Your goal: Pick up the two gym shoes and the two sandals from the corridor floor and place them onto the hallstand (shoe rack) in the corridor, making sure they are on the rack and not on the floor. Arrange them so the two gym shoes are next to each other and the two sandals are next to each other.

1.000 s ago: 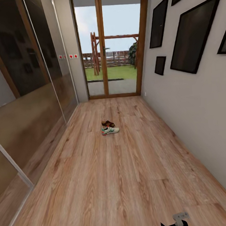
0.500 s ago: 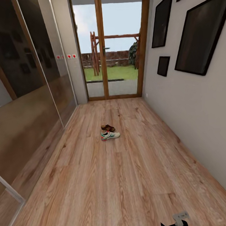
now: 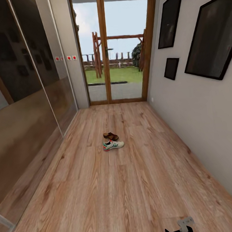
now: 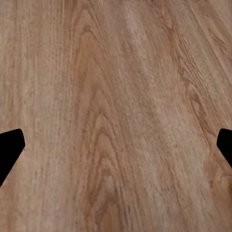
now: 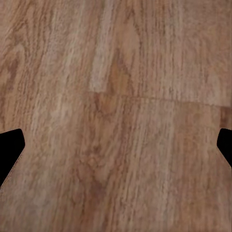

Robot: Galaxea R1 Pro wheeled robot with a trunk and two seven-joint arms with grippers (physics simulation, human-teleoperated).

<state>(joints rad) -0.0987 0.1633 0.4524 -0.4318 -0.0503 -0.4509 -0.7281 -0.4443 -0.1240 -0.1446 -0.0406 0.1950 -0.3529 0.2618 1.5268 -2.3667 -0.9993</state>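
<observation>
One cream-white gym shoe (image 3: pixel 113 145) with green stripes lies on its sole on the corridor floor (image 3: pixel 121 191), about midway down the corridor. A brown sandal (image 3: pixel 111 136) lies just behind it, close to or touching it. The hallstand is out of view. My left gripper (image 4: pixel 116 150) is open, with its black fingertips (image 4: pixel 9 152) far apart over bare planks. My right gripper (image 5: pixel 116 150) is open too, its fingertips (image 5: pixel 9 154) spread over the wood floor. Neither holds anything.
Dark glossy sliding wardrobe doors (image 3: pixel 27 87) run along the left side. A grey wall with black picture frames (image 3: pixel 211 36) bounds the right. A wood-framed glass door (image 3: pixel 113 50) closes the far end. A bit of my own body (image 3: pixel 181 229) shows at the lower edge.
The whole view has shifted: the camera has moved forward along the corridor, so the shoe and sandal sit lower and slightly nearer in the picture. They have not moved on the floor.
</observation>
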